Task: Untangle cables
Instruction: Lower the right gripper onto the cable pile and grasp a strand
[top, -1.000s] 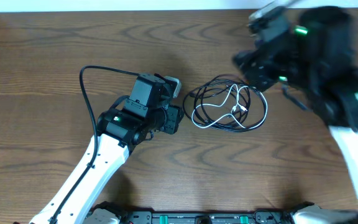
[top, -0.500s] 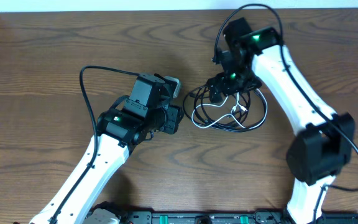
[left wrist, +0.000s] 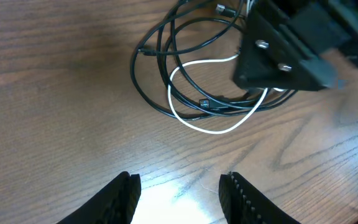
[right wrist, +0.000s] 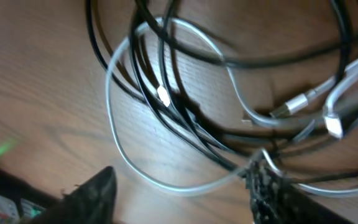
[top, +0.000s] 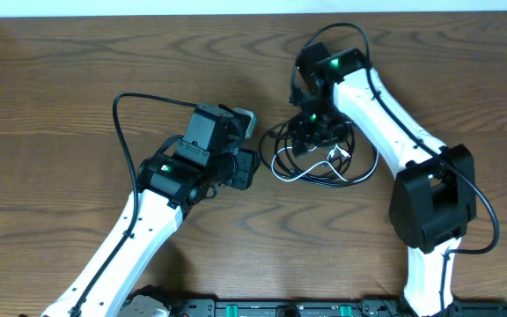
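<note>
overhead: right pincer [top: 312,132] low over tangled cables [top: 335,157]

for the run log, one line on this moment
left gripper: open, empty | right gripper: open, low over cables | cables: tangled

No legible text or markings

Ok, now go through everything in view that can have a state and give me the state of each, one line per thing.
black cables: coiled in loose loops, tangled together, lying on the table
white cable: looped through the black coils, not separated
left pincer: open, empty, beside the tangle and apart from it
right pincer: open, low over the tangle, a white loop lying between its fingers
</note>
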You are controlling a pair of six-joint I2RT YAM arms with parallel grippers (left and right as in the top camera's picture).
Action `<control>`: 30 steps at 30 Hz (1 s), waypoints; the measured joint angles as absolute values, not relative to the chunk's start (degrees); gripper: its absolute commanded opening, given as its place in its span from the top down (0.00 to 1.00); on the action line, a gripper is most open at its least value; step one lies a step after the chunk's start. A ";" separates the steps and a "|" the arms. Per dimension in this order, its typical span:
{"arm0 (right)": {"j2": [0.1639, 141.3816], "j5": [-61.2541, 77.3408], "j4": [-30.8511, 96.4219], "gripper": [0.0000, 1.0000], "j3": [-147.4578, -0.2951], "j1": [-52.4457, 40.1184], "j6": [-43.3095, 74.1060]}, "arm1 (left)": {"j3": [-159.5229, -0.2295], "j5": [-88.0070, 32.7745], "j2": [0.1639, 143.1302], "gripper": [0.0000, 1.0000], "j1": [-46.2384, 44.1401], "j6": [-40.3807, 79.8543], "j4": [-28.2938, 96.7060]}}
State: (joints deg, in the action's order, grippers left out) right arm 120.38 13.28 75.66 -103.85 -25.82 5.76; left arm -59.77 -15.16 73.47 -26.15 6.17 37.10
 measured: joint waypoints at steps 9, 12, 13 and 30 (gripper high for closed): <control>120.40 11.42 64.62 0.38 -95.64 -27.31 13.26 | -59.77 -15.16 73.47 0.53 -26.15 6.20 37.52; 120.40 9.76 61.49 0.38 -92.01 -27.33 15.35 | -59.77 -15.16 73.47 0.53 -26.15 6.17 37.74; 120.40 9.10 60.01 0.38 -90.74 -27.33 16.10 | -59.77 -15.16 73.47 0.53 -26.15 6.17 37.80; 120.49 6.94 48.56 0.34 -84.99 -27.33 26.59 | -59.77 -15.16 73.47 0.53 -26.15 6.17 37.95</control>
